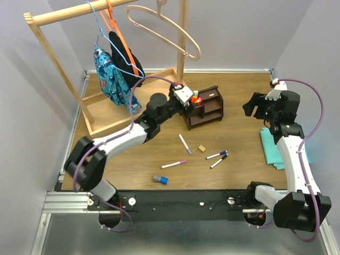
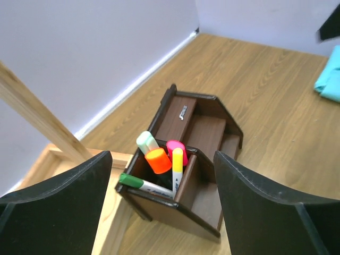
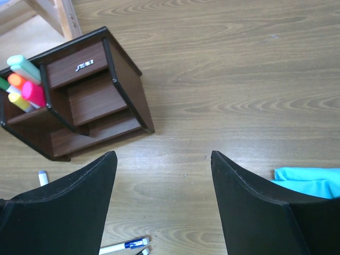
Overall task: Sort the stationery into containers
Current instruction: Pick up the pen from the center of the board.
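Observation:
The dark brown organiser (image 1: 208, 109) stands at the table's middle back and also shows in the right wrist view (image 3: 87, 101). Its tall compartment (image 2: 159, 199) holds orange (image 2: 158, 160), pink and pale green highlighters, a yellow-capped marker (image 2: 177, 166) and a green-capped marker (image 2: 142, 184). My left gripper (image 1: 194, 105) (image 2: 162, 159) is open and empty just above that compartment. On the table lie a purple-capped marker (image 1: 184, 144), a pink-capped one (image 1: 173, 164), a blue-capped one (image 1: 217, 155) (image 3: 125, 245), a black-capped one (image 1: 218, 161), a tan cube (image 1: 202, 149) and a grey-blue cylinder (image 1: 160, 179). My right gripper (image 1: 255, 106) (image 3: 162, 156) is open and empty, right of the organiser.
A pale wooden clothes rack (image 1: 64, 69) with hangers and hung clothing stands at the back left, its base close to the organiser. A teal cloth (image 1: 275, 149) (image 3: 308, 183) lies at the right under my right arm. Grey walls close in the back and sides.

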You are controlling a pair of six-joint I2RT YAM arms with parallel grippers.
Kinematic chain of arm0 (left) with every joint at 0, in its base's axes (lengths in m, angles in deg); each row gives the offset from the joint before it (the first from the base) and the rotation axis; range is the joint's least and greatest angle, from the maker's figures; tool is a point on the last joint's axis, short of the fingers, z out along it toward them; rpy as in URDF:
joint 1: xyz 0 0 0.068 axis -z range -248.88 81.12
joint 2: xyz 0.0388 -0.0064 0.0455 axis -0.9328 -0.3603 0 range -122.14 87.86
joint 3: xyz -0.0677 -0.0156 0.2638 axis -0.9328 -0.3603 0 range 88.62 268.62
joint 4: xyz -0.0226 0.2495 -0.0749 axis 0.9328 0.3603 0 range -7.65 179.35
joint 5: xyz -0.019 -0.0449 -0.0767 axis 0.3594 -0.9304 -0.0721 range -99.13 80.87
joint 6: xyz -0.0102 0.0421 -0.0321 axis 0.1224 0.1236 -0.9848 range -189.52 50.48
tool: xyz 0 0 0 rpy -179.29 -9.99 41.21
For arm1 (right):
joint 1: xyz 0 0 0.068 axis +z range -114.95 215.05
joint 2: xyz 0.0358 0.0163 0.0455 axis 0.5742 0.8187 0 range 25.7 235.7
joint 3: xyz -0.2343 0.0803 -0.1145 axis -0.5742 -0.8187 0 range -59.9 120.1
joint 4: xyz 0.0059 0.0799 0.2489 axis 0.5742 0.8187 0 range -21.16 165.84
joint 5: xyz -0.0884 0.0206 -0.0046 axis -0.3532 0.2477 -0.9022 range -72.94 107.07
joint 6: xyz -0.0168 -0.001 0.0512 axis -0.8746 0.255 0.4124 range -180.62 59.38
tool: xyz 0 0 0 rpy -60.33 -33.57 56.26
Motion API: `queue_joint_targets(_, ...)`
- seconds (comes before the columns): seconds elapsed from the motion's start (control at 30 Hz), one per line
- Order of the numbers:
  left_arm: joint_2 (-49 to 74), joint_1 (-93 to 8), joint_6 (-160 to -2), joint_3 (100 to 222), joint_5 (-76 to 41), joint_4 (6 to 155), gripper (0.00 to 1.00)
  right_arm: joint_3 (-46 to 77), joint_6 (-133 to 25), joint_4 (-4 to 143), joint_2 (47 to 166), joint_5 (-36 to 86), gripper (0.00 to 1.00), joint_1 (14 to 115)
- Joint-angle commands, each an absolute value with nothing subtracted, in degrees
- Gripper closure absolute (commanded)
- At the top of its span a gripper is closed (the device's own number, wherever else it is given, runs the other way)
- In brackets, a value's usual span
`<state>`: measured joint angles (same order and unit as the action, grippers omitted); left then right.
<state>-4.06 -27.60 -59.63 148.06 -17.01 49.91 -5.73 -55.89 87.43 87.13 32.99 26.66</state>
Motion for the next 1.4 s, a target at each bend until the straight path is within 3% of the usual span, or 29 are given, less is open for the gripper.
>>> queue_joint_targets(0.0,9.36,-27.22,-54.43,144.71,-28.16,70.16,0.16,-8.57,-56.04,84.84,84.33,38.06,0.21,26.17)
queue_joint_targets(0.07,13.05,-27.22,-43.84,143.47,-40.73,79.14,0.20,-9.19,-57.36,84.83,83.89,41.40,0.21,26.26)
queue_joint_targets(0.13,13.51,-26.96,-33.88,146.95,-46.46,99.07,0.24,-9.19,-59.29,85.36,83.45,44.73,0.22,26.26)
queue_joint_targets(0.2,11.06,-26.17,-25.24,150.57,-47.72,117.22,0.31,-9.80,-60.00,85.71,82.83,45.80,0.22,26.26)
queue_joint_targets(0.3,5.96,-24.76,-27.04,154.98,-43.95,127.59,0.39,-10.68,-60.18,86.42,81.25,46.07,0.22,26.26)
queue_joint_targets(0.63,-0.55,-16.24,-42.89,145.41,-30.67,114.00,0.39,-12.62,-58.77,88.53,77.65,39.13,0.23,26.26)
queue_joint_targets(1.03,-9.86,-15.27,-45.88,150.58,-26.09,111.89,0.41,-14.38,-57.72,90.55,73.87,38.77,0.23,26.26)
queue_joint_targets(1.13,-11.98,-15.27,-46.40,151.37,-26.36,111.80,0.46,-14.64,-57.45,90.11,73.69,38.69,0.23,26.26)
queue_joint_targets(1.27,-14.35,-15.09,-46.76,151.55,-27.59,112.41,0.63,-14.38,-57.37,89.84,74.13,38.42,0.23,26.26)
queue_joint_targets(1.37,-14.53,-14.92,-46.76,150.41,-27.50,112.15,0.68,-13.94,-57.72,89.76,74.66,38.34,0.23,26.26)
